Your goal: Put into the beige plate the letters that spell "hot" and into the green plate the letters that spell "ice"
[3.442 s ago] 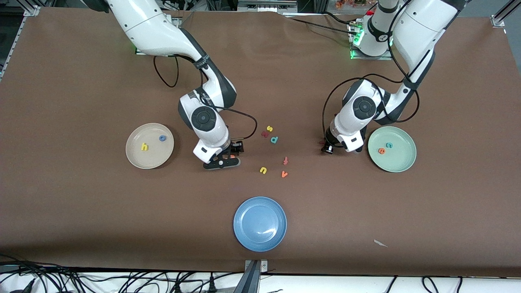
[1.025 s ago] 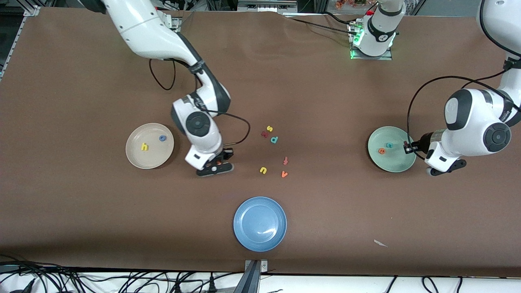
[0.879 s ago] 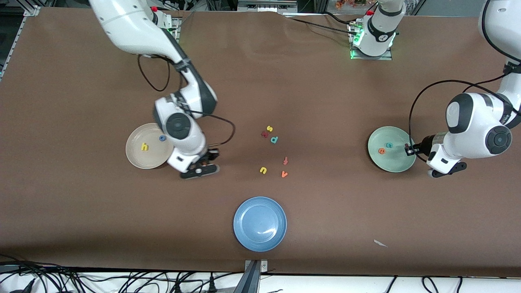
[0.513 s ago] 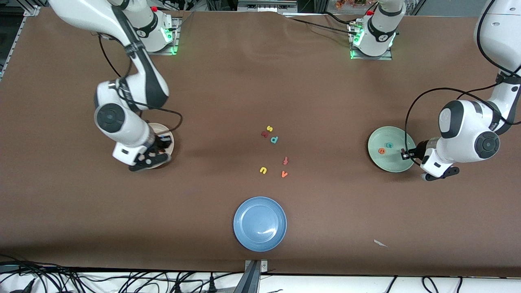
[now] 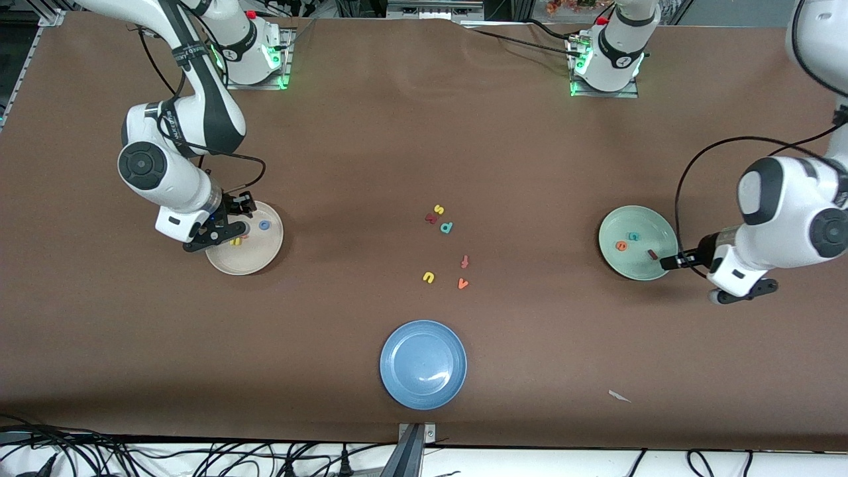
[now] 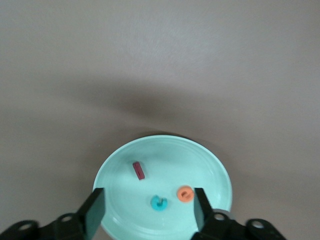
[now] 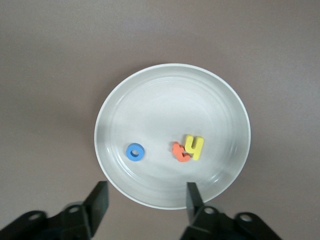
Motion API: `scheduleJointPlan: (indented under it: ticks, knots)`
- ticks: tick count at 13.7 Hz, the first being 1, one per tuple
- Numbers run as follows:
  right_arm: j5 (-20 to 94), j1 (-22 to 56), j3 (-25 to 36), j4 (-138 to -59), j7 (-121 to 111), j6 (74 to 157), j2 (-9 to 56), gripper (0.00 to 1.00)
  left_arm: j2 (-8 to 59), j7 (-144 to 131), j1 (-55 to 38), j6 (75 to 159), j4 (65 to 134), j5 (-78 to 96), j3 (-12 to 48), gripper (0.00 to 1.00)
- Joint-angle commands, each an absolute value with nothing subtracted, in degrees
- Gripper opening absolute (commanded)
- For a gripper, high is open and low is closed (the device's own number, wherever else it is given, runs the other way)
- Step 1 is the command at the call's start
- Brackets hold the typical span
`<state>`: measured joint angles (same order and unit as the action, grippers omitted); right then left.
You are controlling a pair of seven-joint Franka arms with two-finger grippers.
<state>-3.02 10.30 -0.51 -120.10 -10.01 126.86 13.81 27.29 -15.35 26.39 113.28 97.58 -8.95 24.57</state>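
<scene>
The beige plate [image 5: 255,264] [image 7: 170,67] lies toward the right arm's end of the table. In it are the blue "o" [image 5: 264,225] [image 7: 135,152], the yellow "h" [image 5: 235,241] [image 7: 194,147] and the orange "t" [image 7: 180,151], the last two touching. My right gripper [image 5: 232,222] [image 7: 147,186] hangs open over that plate's rim, holding nothing. The green plate [image 5: 629,268] [image 6: 210,160] holds the orange "e" [image 5: 621,246] [image 6: 185,193], the teal "c" [image 5: 633,236] [image 6: 159,203] and the dark red "i" [image 5: 652,253] [image 6: 138,170]. My left gripper [image 5: 669,260] [image 6: 149,192] is open and empty over its rim.
Loose letters lie mid-table: a yellow "s" [image 5: 438,209], a dark red letter [image 5: 431,218], a teal "d" [image 5: 446,227], a red-orange "t"-like letter [image 5: 465,262], a yellow "u" [image 5: 428,277] and an orange "v" [image 5: 462,283]. A blue plate [image 5: 423,364] sits nearest the front camera.
The right arm swung from mid-table to the beige plate and opened, leaving the orange "t" there. The left gripper opened over the green plate, and the dark red "i" now lies in it.
</scene>
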Motion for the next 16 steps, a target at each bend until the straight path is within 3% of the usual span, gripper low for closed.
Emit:
scheduleJointPlan:
  ticks: [1,4,6,13,16]
  knots:
    - [-0.6,8.7,-1.2,-121.1,-10.4,127.6,11.6,1.0,25.7,-14.5,25.8,101.7,87.5,-10.2,26.3,1.0]
    - [5.3,7.6,-1.1,-118.8,-9.9,127.0,10.6,1.0,25.0,-11.8,23.1,93.5,78.8,-9.9,26.5,0.99]
    - [5.4,7.6,-1.1,-117.0,-5.1,124.7,8.4,1.0,21.9,-8.3,23.3,93.4,78.7,-9.6,27.2,0.99]
    - [4.5,7.6,1.8,-96.5,-1.6,98.8,5.0,1.0,13.1,-7.1,21.5,93.9,79.5,-5.0,25.4,0.98]
    - [3.8,7.7,4.6,-91.8,-1.8,91.8,4.1,1.0,10.3,-7.2,13.6,94.0,80.5,-1.9,16.7,0.97]
